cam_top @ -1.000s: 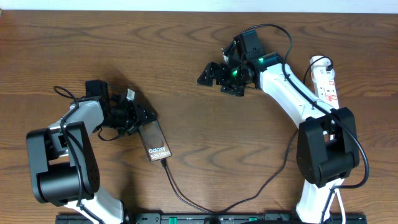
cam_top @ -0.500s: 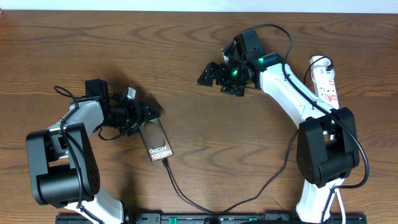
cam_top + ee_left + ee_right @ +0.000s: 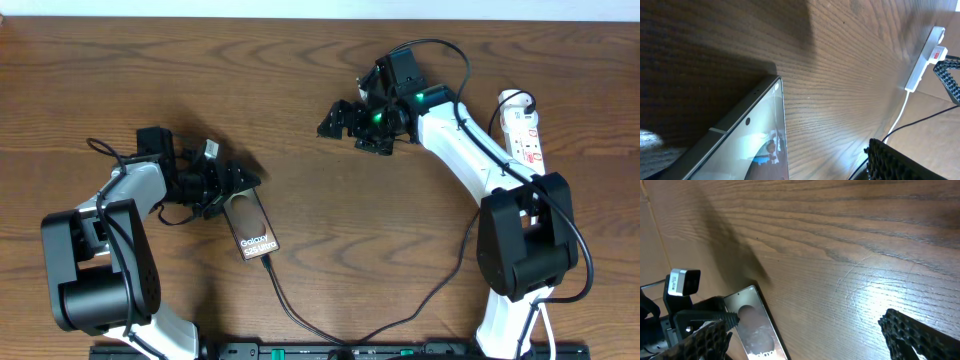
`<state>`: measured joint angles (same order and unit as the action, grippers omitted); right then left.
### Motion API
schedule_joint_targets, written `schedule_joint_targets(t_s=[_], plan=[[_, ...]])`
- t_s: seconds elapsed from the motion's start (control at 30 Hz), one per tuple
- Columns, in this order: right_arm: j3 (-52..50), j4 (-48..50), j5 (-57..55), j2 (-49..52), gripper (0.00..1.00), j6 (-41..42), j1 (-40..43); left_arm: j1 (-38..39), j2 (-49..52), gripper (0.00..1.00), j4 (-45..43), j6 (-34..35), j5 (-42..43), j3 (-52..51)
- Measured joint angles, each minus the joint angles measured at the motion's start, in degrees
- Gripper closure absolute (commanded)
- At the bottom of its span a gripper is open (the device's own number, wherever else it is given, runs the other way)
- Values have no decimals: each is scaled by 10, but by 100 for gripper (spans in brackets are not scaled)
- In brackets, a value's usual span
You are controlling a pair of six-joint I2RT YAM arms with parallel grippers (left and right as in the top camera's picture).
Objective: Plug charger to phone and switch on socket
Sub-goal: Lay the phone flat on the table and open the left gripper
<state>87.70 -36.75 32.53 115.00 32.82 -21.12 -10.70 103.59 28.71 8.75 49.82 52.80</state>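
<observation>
The phone (image 3: 252, 227) reads "Galaxy S25 Ultra" (white letters, near its cable end).

- The phone (image 3: 252, 228) lies flat, screen up, at about 8 o'clock from the middle of the table (image 3: 330, 200). It is a brownish rectangle with white "Galaxy S25 Ultra" words on it. Its top end points to 11 o'clock.
- The charger (image 3: 290, 310) is a thin black cable. Its small tip touches the phone's bottom end, at 5 o'clock. The cable runs down toward 6 o'clock, then curves up to the right.
- The socket (image 3: 524, 125) is a long white strip with red marks. It lies at 2 o'clock, running from 12 to 6.
</observation>
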Motion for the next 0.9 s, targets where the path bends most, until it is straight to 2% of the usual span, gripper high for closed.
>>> schedule_joint_targets(t_s=[0.7, 0.9], plan=[[0, -3, 0, 0, 4, 0, 0, 0, -4, 13, 43, 0, -24, 5], [0, -3, 0, 0, 3, 0, 0, 2, -11, 13, 59, 16, -56, 6]])
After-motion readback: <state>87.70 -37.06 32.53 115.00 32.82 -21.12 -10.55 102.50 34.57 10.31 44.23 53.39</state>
